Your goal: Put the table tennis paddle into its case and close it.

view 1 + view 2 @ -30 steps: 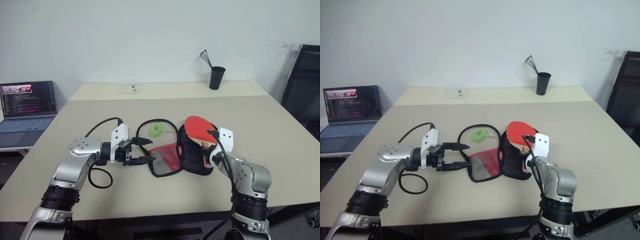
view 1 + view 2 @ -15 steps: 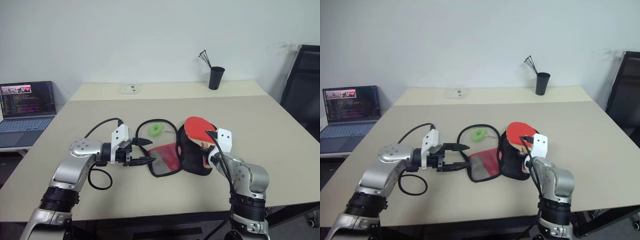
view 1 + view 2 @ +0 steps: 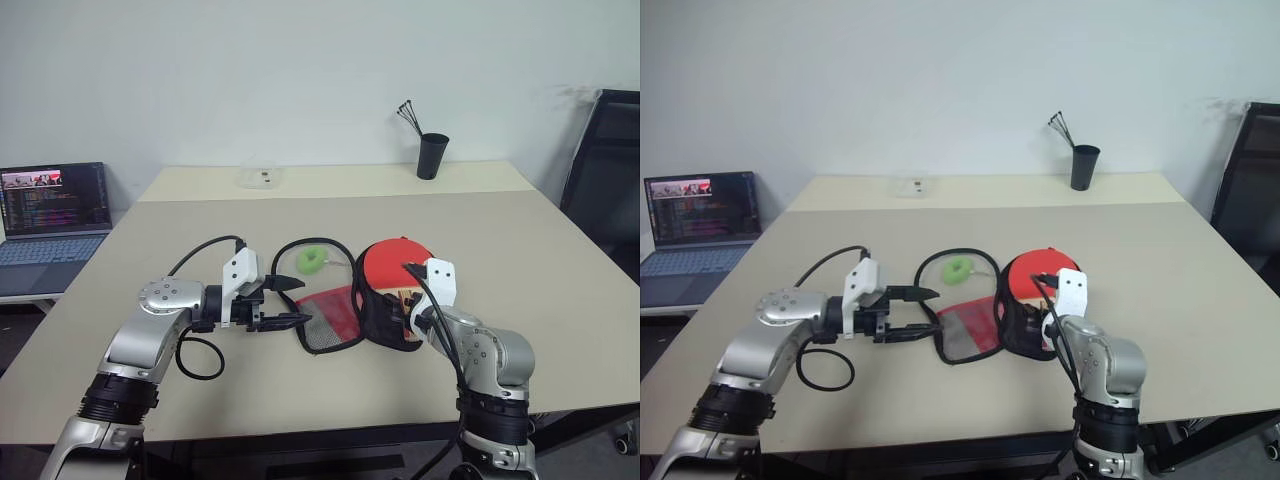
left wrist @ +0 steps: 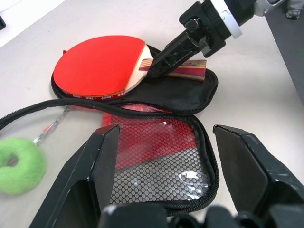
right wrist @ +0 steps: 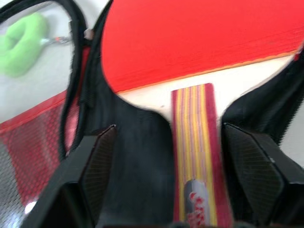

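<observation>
the right gripper (image 4: 159,64) is standing with its two black fingers spread wide on either side of the paddle's handle, clamping nothing; in the right wrist view the ribbed pads (image 5: 102,164) are sitting clear of the wood on both sides. the table tennis paddle (image 4: 102,66) is lying flat on the black inner half of the case (image 4: 180,97), its long axis running from the handle, which is pointing toward the robot's right arm, to the round head, which is pointing away toward the far side of the table (image 3: 520,260). the face is smooth red rubber with a thin dark edge; the handle is short, light wood with red and yellow stripes along it. the case is paddle-shaped black fabric, unzipped and folded open like a book, its other half a red panel under shiny black mesh lying toward the left arm. the left gripper (image 3: 290,303) is hovering just beside that mesh flap, its fingers wide apart and empty. a soft green ring tag (image 3: 312,260) is lying on the table beyond the flap, tied to the black zip edge looping around it.
</observation>
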